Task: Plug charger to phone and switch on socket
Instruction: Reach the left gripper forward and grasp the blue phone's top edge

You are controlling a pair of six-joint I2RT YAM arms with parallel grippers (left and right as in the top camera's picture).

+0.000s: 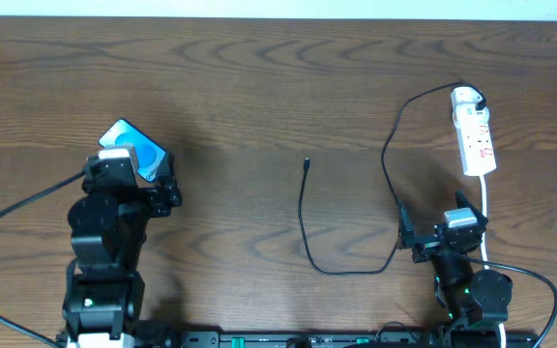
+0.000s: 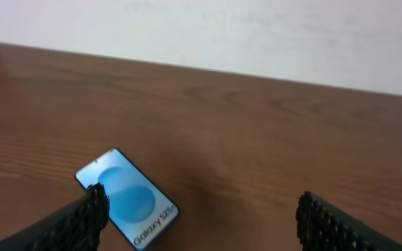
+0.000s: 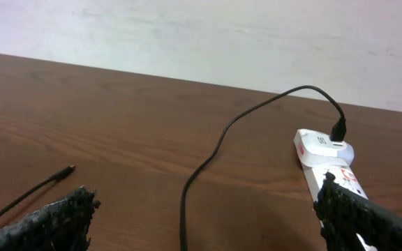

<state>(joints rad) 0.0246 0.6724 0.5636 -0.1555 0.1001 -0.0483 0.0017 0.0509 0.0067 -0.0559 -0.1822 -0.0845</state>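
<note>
The phone [image 1: 135, 151] lies screen up at the left of the table, bright blue with dark text; in the left wrist view [image 2: 128, 197] it sits by my left finger. My left gripper [image 1: 143, 188] [image 2: 199, 209] is open and empty just in front of it. The charger's black cable [image 1: 303, 227] loops across the middle, its connector tip [image 1: 307, 163] [image 3: 67, 170] free on the table. Its white plug head [image 1: 466, 97] [image 3: 324, 146] sits in the far end of the socket [image 1: 477, 140] [image 3: 326, 171]. My right gripper [image 1: 440, 235] [image 3: 204, 209] is open and empty near the cable.
The socket's white cord [image 1: 486, 208] runs toward the front edge past my right arm. The wooden table [image 1: 259, 87] stretches back to a white wall.
</note>
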